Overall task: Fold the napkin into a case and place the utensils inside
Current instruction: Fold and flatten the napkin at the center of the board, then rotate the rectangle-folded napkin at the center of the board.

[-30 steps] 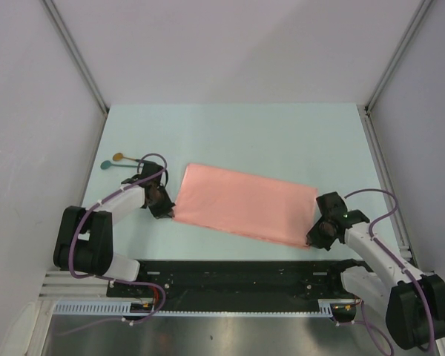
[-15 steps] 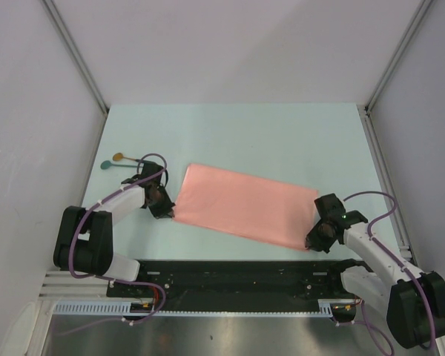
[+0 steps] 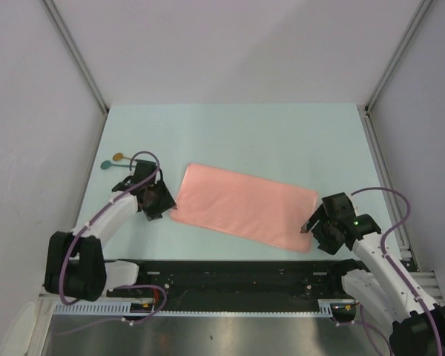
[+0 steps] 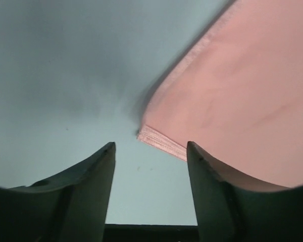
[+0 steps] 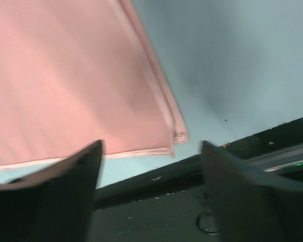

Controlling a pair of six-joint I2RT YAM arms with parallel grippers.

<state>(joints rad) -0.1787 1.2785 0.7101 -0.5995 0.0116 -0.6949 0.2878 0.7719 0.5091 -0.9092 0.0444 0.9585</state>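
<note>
The salmon-pink napkin (image 3: 245, 205) lies flat on the table as a folded, layered rectangle, also seen in the left wrist view (image 4: 242, 96) and the right wrist view (image 5: 65, 85). My left gripper (image 3: 157, 202) stands open just off its near left corner, with nothing between the fingers (image 4: 149, 147). My right gripper (image 3: 311, 226) is open beside the near right corner, lifted clear of the cloth (image 5: 150, 146). The two utensils (image 3: 121, 162), small spoons with thin handles, lie side by side at the far left of the table.
A black rail (image 3: 230, 274) runs along the table's near edge, right below the napkin. White walls with metal frame posts (image 3: 78, 59) enclose the pale blue table (image 3: 245, 137) on three sides.
Both grippers were shut on the napkin's near corners and have opened, letting the cloth go. Both have risen a little.
</note>
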